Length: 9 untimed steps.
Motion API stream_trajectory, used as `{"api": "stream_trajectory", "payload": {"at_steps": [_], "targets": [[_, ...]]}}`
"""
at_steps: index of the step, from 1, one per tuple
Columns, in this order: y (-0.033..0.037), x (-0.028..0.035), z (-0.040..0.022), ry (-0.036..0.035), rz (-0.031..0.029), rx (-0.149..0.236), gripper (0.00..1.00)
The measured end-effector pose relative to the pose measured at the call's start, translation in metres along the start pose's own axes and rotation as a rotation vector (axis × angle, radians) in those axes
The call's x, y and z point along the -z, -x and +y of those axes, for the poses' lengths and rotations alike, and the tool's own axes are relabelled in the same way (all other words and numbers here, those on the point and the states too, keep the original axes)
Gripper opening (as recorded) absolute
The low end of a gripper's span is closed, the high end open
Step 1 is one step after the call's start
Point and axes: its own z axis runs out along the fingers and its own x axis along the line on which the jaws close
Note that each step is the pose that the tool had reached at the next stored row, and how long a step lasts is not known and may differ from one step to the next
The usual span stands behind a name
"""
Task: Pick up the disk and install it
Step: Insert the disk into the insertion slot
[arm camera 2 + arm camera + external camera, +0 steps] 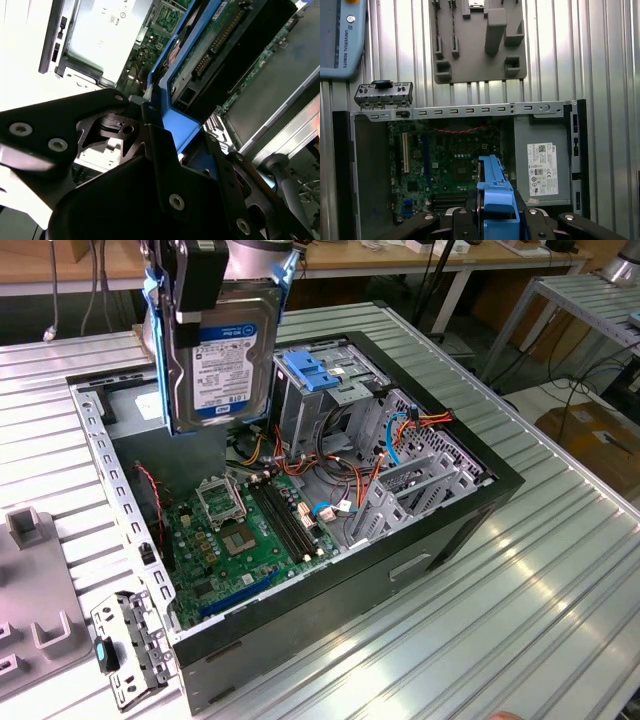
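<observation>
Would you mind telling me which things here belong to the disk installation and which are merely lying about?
Belongs to the job:
disk, clamped upright in the gripper
open computer case below it

Lying about:
grey fixture plate
loose metal bracket

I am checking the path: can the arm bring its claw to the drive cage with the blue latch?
Probably yes. The claw holds the disk above the open case, beside the drive cage on the exterior view's left, and nothing stands between them. The cables lie lower.
</observation>
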Motion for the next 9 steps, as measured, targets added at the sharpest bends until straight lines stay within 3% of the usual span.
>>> {"api": "stream_trajectory", "payload": {"at_steps": [3,7,9], "targets": [[-0.0048,-0.0006,-0.0054,0.0003,0.0011,0.000,0.37],[-0.0040,-0.0013,-0.0231,0.0002,0.0017,0.000,0.37],[-0.0032,-0.0016,-0.0373,0.0002,0.0020,0.000,0.37]]}}
